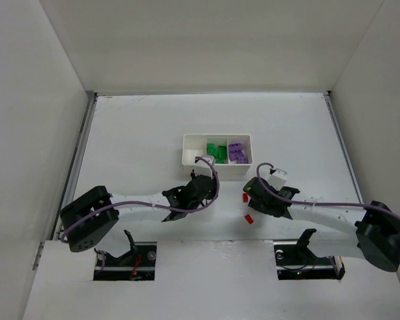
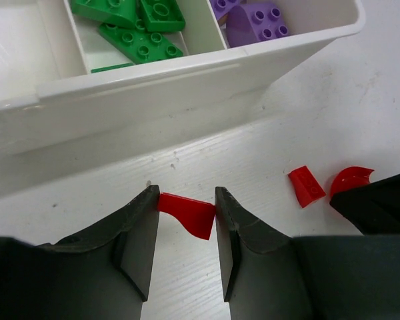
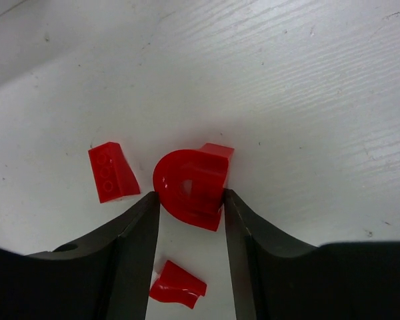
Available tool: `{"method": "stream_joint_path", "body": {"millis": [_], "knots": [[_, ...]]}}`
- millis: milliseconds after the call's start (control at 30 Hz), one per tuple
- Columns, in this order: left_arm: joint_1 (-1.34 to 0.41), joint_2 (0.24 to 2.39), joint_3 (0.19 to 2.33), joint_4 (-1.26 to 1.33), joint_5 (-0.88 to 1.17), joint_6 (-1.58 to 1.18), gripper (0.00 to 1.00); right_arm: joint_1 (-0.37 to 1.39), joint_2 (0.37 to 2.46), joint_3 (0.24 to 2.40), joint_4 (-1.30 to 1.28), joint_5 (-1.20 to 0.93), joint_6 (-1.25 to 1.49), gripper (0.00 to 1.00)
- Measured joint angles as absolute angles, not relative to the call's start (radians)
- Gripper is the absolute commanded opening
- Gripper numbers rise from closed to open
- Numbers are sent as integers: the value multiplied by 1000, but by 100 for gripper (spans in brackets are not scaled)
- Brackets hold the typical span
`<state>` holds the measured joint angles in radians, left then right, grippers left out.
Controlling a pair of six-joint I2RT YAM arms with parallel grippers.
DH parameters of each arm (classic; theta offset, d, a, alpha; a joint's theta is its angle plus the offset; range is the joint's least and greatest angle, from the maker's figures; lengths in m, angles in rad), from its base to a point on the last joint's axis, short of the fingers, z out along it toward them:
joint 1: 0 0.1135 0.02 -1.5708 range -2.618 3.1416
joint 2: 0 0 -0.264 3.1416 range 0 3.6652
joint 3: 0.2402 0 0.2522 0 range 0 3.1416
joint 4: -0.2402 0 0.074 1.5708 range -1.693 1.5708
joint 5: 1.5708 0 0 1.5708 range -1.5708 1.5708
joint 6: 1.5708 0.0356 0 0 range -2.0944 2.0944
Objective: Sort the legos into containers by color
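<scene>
Your left hand (image 2: 187,195) pinches a red curved plastic brick (image 2: 190,217) at the very tips, near the white three-compartment plastic tray (image 2: 153,93). Your right hand (image 3: 191,197) clamps a red arched plastic brick (image 3: 187,175). Either shallow grip may slip during transfer.

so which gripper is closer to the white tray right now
Left. The left gripper, shut on a red brick, sits just short of the near wall of the tray. The right gripper, shut on a red arch piece, is farther back, near its right end.
</scene>
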<state>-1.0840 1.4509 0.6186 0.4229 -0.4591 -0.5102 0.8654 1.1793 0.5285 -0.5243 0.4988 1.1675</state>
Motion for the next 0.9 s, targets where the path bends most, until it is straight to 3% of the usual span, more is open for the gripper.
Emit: {"method": "stream_joint_path", "body": {"millis": [100,367,667,767,900], "knots": [[-1071,1378,584,419,-456,-510,23,865,1190,539,-524,502,1170,39],[-944,1184,589,380,-456,-519,25,896,1166,540,-532,545,1172,38],[-776,1330,767,330,-458,-529,25,905,1029,526,-516,577,1142,38],[-726,1415,817,324,-452,-524,25,898,1021,509,-511,577,1116,43],[-686,1499,858,306,-445,-508,26,870,1025,507,-514,577,1090,61]]}}
